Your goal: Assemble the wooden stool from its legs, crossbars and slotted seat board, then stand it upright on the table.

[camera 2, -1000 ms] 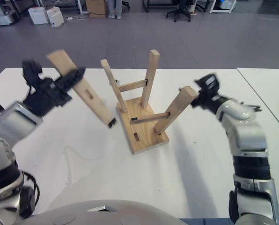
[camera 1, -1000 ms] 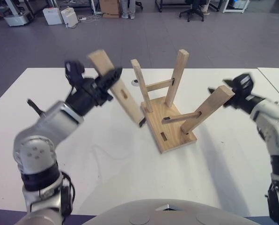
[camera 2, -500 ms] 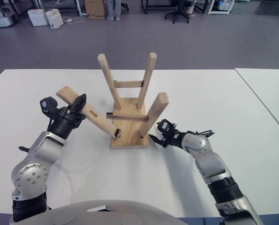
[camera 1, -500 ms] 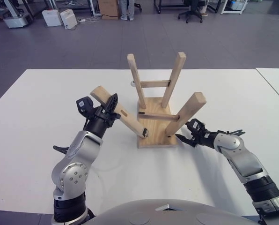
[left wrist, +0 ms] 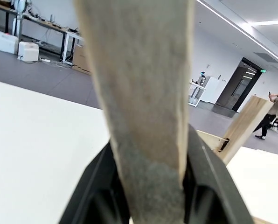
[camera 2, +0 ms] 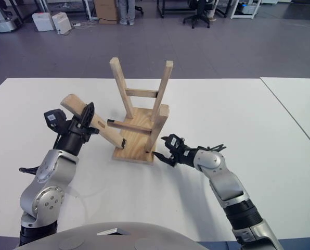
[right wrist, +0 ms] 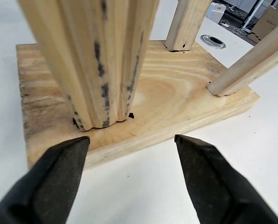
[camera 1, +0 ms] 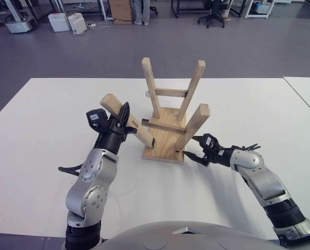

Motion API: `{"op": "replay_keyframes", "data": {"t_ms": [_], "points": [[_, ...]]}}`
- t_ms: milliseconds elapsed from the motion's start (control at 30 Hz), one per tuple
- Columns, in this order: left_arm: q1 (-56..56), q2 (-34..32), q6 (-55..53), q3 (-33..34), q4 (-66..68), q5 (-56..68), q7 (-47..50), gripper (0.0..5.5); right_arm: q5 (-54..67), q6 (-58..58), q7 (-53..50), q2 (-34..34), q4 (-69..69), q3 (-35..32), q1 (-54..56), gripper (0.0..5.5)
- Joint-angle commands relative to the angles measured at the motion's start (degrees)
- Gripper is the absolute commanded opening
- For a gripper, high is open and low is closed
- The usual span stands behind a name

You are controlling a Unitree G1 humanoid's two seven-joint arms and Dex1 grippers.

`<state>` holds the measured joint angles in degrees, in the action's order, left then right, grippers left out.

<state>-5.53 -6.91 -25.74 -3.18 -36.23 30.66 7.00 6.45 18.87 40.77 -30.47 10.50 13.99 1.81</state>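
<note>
The slotted seat board (camera 1: 160, 150) lies upside down on the white table. Two rear legs (camera 1: 151, 88) stand in it, joined by a crossbar (camera 1: 171, 92). A front leg (camera 1: 192, 126) stands in the board's near right corner, nearly upright. A second crossbar (camera 1: 163, 126) runs from it toward a tilted loose leg (camera 1: 137, 131). My left gripper (camera 1: 125, 119) is shut on that loose leg's upper half (left wrist: 139, 93). My right gripper (camera 1: 190, 148) is open at the board's corner, its fingertips (right wrist: 59, 182) on either side of the front leg's foot (right wrist: 99, 70), not touching it.
A round cable hole (camera 1: 150, 94) sits in the table behind the stool. A second table (camera 1: 307, 88) starts at the far right. Bare tabletop (camera 1: 46, 120) stretches to the left and in front.
Both arms came down from raised positions. The right gripper left the front leg's top and now sits open at its foot. The stool shifted left and that leg stands more upright.
</note>
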Motion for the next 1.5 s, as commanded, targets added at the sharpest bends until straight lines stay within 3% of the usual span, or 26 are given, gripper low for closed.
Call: {"op": "replay_keyframes", "data": {"t_ms": [33,333,367,533,767,933,1133,1333,1500], "points": [[-1.8,-2.0,-4.8,-3.2,2.1,-5.5,0.5,1.02,-0.7,-0.4,0.0,-0.4,0.6,-0.2,-0.8,3.40],[0.4,-3.0,-8.8,-8.5,1.4,-11.1,0.1,1.02,-1.4,-0.1,-0.7,0.0,0.7,0.3,-1.1,3.40],[0.7,-4.4,-10.5,-9.7,1.9,-12.2,-0.5,1.41,-1.5,-0.1,-0.8,0.1,0.6,0.4,-1.0,3.40],[3.9,-4.7,-13.7,-8.1,2.8,-13.1,-2.2,2.34,-2.1,-0.2,-1.0,0.6,0.3,0.6,-0.8,3.40],[6.3,-4.6,-11.5,-9.1,-0.4,-13.7,-6.7,3.33,-2.4,-0.8,-1.4,1.1,-0.4,0.1,-0.4,3.40],[6.2,-3.7,-3.6,-6.6,-1.0,-15.5,-8.6,3.40,-0.1,-0.1,-8.5,2.2,1.7,-10.5,-2.2,3.40],[6.2,-1.3,2.1,-6.0,-1.5,-15.3,-10.1,3.40,5.9,1.9,-8.1,0.3,10.9,-18.6,-2.5,3.40],[10.0,7.1,-1.6,0.7,-2.8,-2.2,-7.0,3.40,17.9,11.2,-19.5,5.2,20.9,-30.1,10.6,3.40],[11.5,10.1,-5.7,1.1,-2.7,6.6,-6.3,3.40,33.7,21.3,-31.2,13.6,30.5,-29.3,17.5,3.40]]}}
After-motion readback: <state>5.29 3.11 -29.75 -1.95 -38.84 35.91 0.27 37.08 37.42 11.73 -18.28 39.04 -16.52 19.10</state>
